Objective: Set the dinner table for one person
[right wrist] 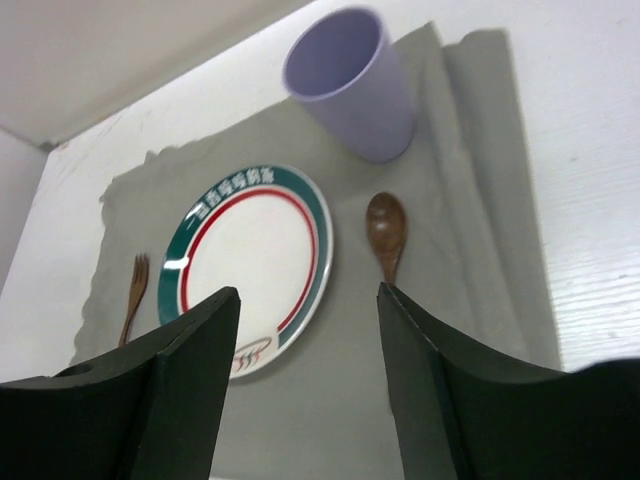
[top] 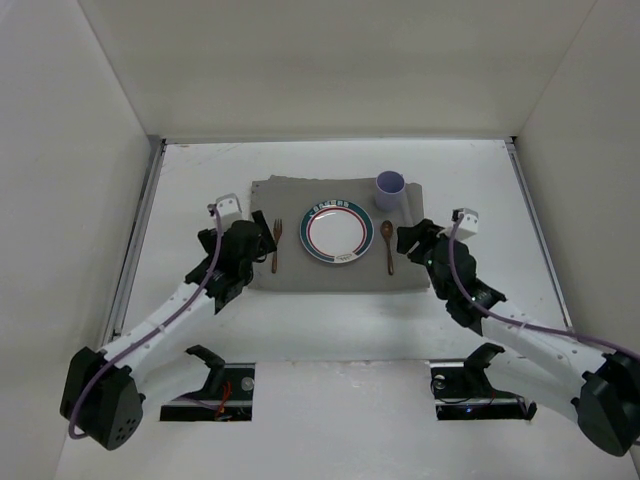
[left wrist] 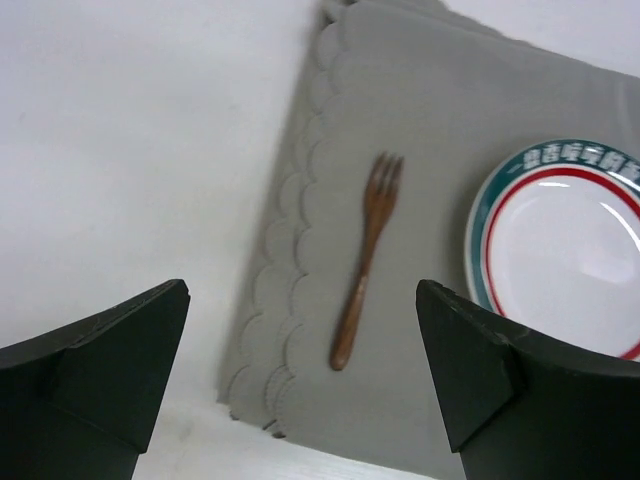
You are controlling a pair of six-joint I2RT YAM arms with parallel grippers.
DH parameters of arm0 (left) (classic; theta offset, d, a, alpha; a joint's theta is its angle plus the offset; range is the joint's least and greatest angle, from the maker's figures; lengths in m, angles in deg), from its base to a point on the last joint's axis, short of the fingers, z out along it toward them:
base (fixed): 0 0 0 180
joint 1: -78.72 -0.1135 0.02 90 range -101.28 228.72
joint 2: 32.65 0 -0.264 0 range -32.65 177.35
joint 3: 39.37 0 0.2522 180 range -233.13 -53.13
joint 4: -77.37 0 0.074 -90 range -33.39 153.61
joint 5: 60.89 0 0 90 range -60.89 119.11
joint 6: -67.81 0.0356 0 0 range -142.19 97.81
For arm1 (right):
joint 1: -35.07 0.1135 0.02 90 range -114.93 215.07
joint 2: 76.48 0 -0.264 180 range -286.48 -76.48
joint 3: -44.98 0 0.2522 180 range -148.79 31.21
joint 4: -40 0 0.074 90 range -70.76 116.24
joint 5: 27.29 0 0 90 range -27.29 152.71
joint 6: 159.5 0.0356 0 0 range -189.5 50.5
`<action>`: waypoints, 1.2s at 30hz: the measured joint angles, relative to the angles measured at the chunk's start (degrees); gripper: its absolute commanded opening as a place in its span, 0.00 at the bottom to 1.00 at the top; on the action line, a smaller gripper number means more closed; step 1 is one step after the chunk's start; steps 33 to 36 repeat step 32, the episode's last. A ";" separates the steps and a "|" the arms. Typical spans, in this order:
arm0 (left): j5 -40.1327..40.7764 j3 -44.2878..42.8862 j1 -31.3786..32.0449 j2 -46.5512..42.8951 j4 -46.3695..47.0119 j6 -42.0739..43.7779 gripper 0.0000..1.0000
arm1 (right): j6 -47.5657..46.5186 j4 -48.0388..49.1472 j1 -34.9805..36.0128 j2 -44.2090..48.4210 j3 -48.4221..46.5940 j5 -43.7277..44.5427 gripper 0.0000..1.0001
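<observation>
The table (top: 330,325) lies flat and white below me, and everything else rests on it. A grey mat (top: 340,278) with a scalloped left edge covers its middle. A plate (top: 337,232) with a green and red rim sits at the mat's centre. A wooden fork (top: 277,245) lies on the mat just left of the plate, tines pointing away from me. A wooden spoon (top: 388,244) lies just right of the plate, bowl away from me. A lilac cup (top: 390,187) stands upright beyond the spoon, at the mat's far right corner. My left claw (left wrist: 302,292) hangs over the fork, fingers spread wide, grasping nothing. My right claw (right wrist: 308,292) hangs near the spoon, fingers apart and empty. One finger hides the spoon's handle end, so I cannot tell how close I am to it.
</observation>
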 measured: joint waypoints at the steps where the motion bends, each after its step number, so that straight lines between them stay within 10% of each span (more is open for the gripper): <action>1: 0.09 1.42 -0.83 -1.25 -0.22 -1.09 1.00 | 0.09 -0.20 -0.59 0.68 0.15 0.63 0.69; 7: -0.31 8.44 -6.25 -9.99 -2.34 -7.87 1.00 | 2.47 -0.76 -5.92 3.82 1.66 4.17 1.00; 20: -3.52 15.98 -18.03 -15.19 -3.98 -20.61 1.00 | 5.60 -5.79 -12.83 8.04 2.60 8.26 1.00; 36: -1.70 18.67 -17.05 -12.55 -2.14 -22.10 1.00 | 9.40 -3.98 -19.89 8.39 6.64 9.99 1.00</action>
